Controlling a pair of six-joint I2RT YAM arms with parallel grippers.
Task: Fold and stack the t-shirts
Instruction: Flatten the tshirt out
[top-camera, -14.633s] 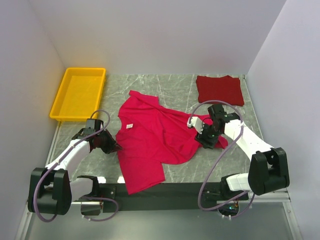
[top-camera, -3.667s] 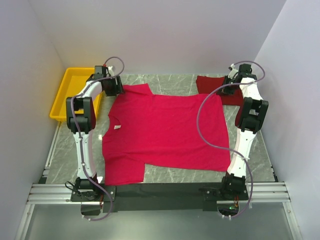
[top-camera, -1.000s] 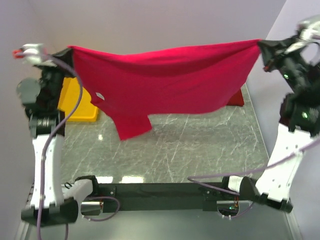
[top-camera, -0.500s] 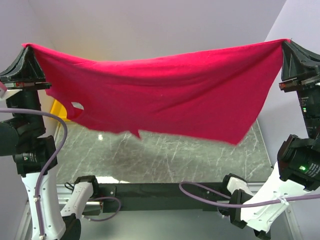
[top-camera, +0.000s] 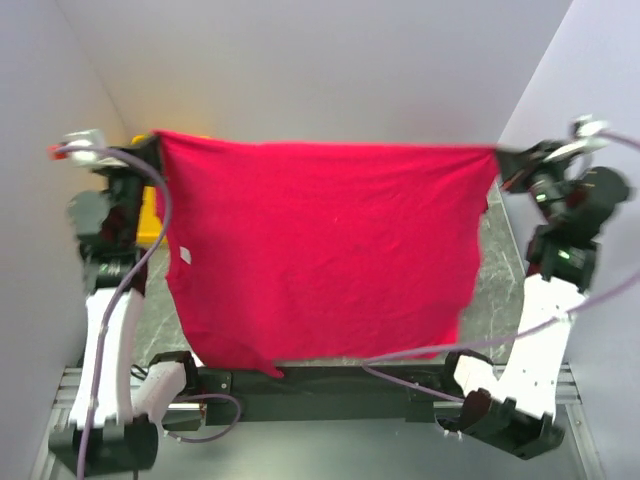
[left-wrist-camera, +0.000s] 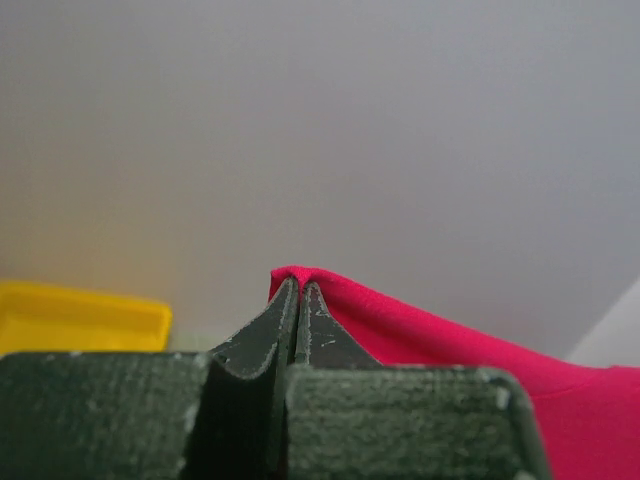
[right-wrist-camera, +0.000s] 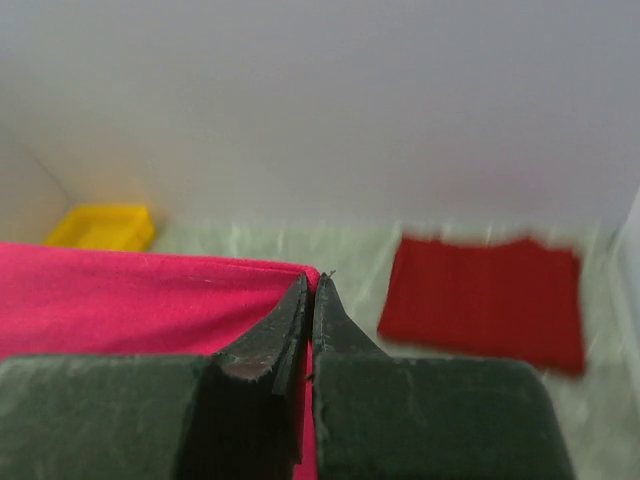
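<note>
The crimson-pink t-shirt (top-camera: 320, 250) hangs in the air as a wide sheet, stretched between both arms, its small white neck label (top-camera: 185, 256) near the left edge. My left gripper (top-camera: 153, 141) is shut on the top left corner (left-wrist-camera: 300, 277). My right gripper (top-camera: 498, 156) is shut on the top right corner (right-wrist-camera: 312, 275). The shirt's lower edge droops toward the arm bases. The darker maroon t-shirt (right-wrist-camera: 485, 300) lies folded on the table at the back right; the hanging shirt hides it in the top view.
A yellow tray (top-camera: 148, 215) sits at the back left, mostly hidden behind the left arm and the cloth; it also shows as the tray (right-wrist-camera: 100, 228) in the right wrist view. Grey walls stand close on both sides. The marble table (top-camera: 500, 280) shows at the right.
Both grippers have come down and away from the camera, still holding the shirt's corners. The shirt now hangs flatter and longer, its lower edge reaching the arm bases.
</note>
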